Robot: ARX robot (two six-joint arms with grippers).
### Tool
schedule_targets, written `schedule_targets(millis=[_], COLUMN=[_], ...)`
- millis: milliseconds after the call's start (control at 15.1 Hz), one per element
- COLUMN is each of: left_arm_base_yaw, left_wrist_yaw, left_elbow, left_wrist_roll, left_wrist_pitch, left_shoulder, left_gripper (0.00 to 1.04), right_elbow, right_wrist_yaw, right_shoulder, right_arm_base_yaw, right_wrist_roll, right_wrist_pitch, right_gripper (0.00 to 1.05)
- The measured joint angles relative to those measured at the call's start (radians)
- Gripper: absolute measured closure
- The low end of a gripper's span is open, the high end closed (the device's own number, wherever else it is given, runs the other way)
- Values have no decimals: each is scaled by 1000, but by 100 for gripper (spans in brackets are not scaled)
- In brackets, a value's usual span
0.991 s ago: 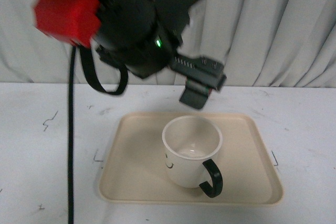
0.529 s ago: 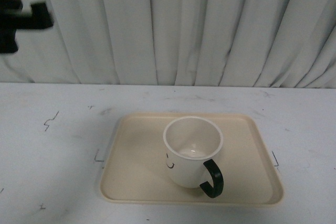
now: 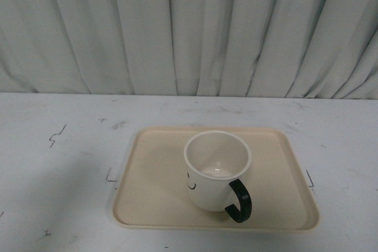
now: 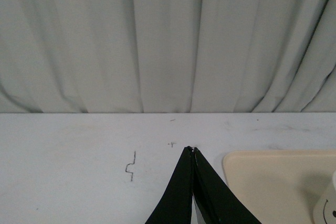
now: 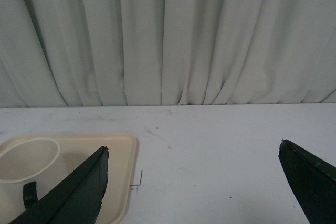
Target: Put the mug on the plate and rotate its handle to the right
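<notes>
The white-cream mug (image 3: 214, 169) stands upright on the beige plate (image 3: 153, 187). Its black handle (image 3: 239, 201) points toward the front right, and part of the smiley face shows on its side. No arm shows in the front view. My left gripper (image 4: 192, 150) is shut and empty, over the table to the left of the plate (image 4: 273, 177); the mug's edge (image 4: 328, 208) is just visible there. My right gripper (image 5: 193, 149) is wide open and empty, over the table to the right of the plate (image 5: 118, 182); the mug (image 5: 26, 161) and its handle (image 5: 29, 194) show there.
A white table (image 3: 53, 163) with small black marks (image 3: 56, 136) carries the plate. A pale pleated curtain (image 3: 189, 28) hangs behind the table's far edge.
The arm that filled the upper left of the front view has pulled away to the left and is now out of sight. The mug and plate have not moved.
</notes>
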Motion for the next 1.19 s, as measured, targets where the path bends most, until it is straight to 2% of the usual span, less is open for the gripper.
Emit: schedule_targets(millis=[66, 132, 264, 330, 396, 859, 1189], left_arm_base_yaw=[10, 23, 45, 113, 134, 124, 124], left_wrist_yaw=[6, 18, 56, 116, 111, 130, 129], left_elbow=[-11, -47, -94, -98, -99, -116, -116], left_wrist_roll=[0, 0, 0, 0, -2, -1, -1], left_wrist_pitch=[-18, 58, -45, -83, -127, -455, -574], left_shoulder=[-32, -37, -111, -179, -242, -596, -718], left_gripper=[103, 103, 103, 103, 103, 103, 103], right_elbow=[0, 0, 0, 0, 0, 0, 0], right_wrist_yaw=[0, 0, 0, 0, 0, 0, 0], right_shoulder=[0, 0, 0, 0, 0, 0, 0], right_arm_base_yaw=[0, 0, 0, 0, 0, 0, 0], right_wrist_roll=[0, 0, 0, 0, 0, 0, 0], right_wrist_pitch=[0, 0, 0, 0, 0, 0, 0], right_gripper=[6, 6, 6, 6, 6, 6, 6])
